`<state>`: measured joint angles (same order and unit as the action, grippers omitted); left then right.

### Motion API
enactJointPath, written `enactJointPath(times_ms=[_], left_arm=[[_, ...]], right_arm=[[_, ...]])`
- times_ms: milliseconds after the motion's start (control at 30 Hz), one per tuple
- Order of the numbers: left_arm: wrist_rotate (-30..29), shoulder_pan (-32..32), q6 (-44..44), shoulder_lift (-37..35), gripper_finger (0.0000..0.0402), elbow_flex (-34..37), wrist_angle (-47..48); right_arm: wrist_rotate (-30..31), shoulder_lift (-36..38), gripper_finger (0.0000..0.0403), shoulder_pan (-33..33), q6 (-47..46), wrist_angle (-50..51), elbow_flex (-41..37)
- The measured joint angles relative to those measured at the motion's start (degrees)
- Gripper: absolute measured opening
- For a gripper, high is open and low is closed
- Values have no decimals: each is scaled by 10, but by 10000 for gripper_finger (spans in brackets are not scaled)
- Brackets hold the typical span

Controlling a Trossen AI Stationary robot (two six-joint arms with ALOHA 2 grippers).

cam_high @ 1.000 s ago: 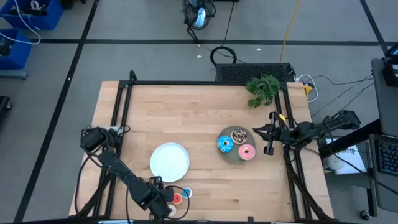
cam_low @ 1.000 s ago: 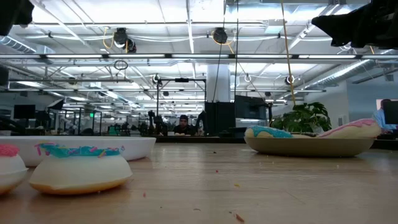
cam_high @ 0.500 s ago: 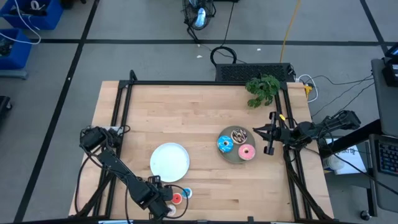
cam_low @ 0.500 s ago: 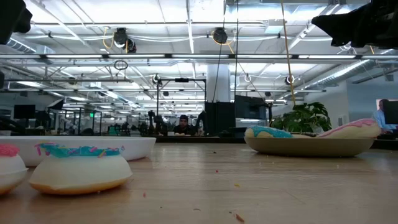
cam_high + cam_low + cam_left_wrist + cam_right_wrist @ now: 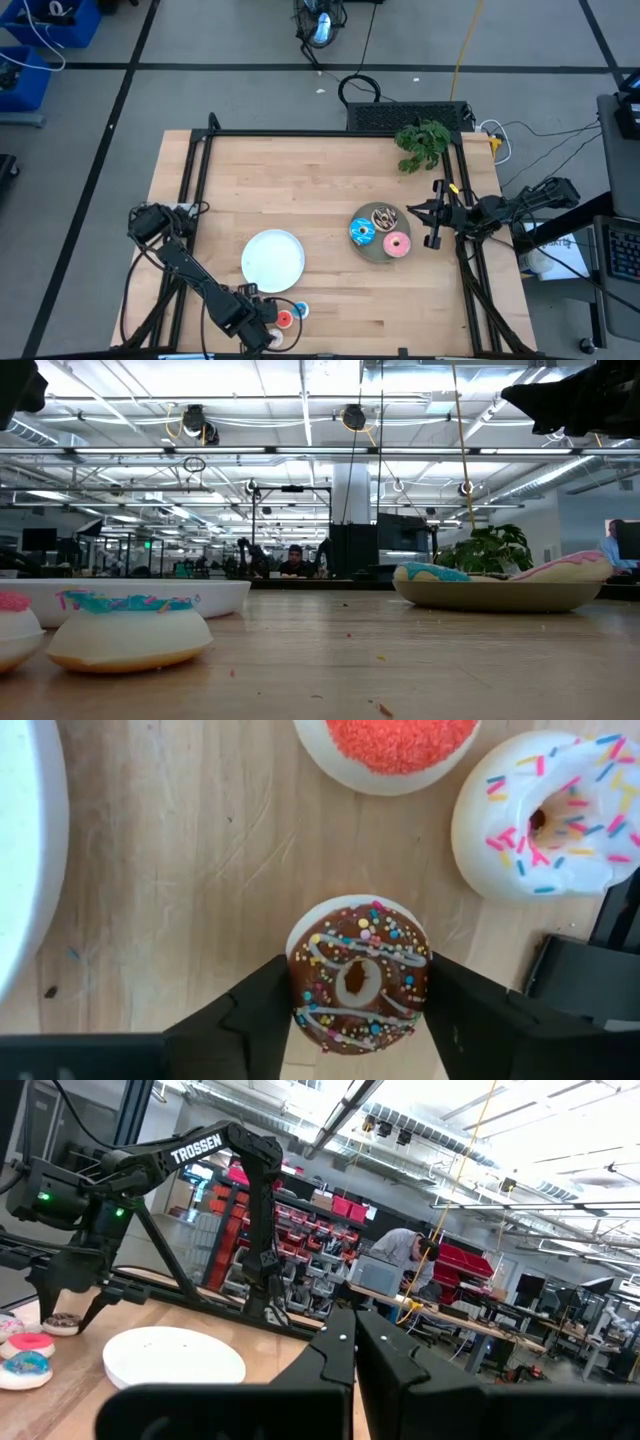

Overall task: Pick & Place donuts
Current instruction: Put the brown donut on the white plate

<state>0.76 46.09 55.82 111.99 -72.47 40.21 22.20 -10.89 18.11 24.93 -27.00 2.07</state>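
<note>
My left gripper [image 5: 358, 1005] is at the table's near edge [image 5: 262, 328], part open around a tiny brown donut [image 5: 358, 975] with coloured sprinkles. Beside it on the wood lie a tiny red donut [image 5: 398, 742], a tiny whitish-pink one [image 5: 545, 810] and a tiny blue one [image 5: 301, 310]. The larger blue [image 5: 362, 233], pink [image 5: 397, 244] and sprinkled dark brown [image 5: 384, 215] donuts sit on a grey plate [image 5: 372, 254]. My right gripper [image 5: 355, 1348] waits shut at the right edge [image 5: 435, 215], next to that plate. My left gripper straddles the tiny brown donut at its outer rim [image 5: 300, 990], one finger on each opposite side. The fingers [image 5: 255, 1020] come from above, pointing down. The donut lies flat, icing up; it rests on the table.
A white plate [image 5: 273, 260] lies just beyond the tiny donuts, toward the table's middle. A green plant [image 5: 422, 143] stands at the far right corner. Black frame rails [image 5: 195, 190] run along the table's sides. Bare wood stretches across the far half.
</note>
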Motion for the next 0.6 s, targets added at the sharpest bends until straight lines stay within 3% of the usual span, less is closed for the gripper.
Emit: enactJointPath(times_ms=[333,600], left_arm=[[-9,-5,0,-23,210,-15,18],[-94,-28,-64,-105,218,-66,130]], right_arm=[[0,0,0,0,0,0,0],[0,0,0,0,-1,0,0]])
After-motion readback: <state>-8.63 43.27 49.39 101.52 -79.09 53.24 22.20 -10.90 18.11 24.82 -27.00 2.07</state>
